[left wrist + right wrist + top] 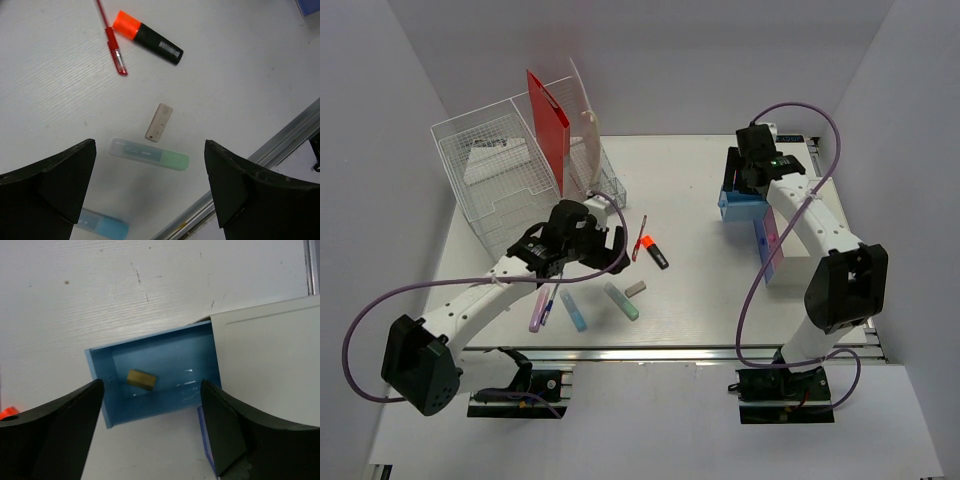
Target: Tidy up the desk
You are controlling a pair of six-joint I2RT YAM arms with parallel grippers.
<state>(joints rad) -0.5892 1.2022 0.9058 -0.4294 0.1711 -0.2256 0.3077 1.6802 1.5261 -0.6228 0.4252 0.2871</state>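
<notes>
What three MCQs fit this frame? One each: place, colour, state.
1. Where is the tan block?
A) in the open blue drawer
B) in the wire basket
C) on the front rail

2. What colour is the cap of the black highlighter beside the red pen?
A) green
B) orange
C) purple

3. What state is the right gripper in?
A) shut on the block
B) shut on a pen
C) open, empty

Answers:
1 A: the right wrist view shows it lying on the drawer floor.
2 B: the left wrist view shows an orange cap on the black body.
3 C: its fingers are spread wide and grip nothing.
</notes>
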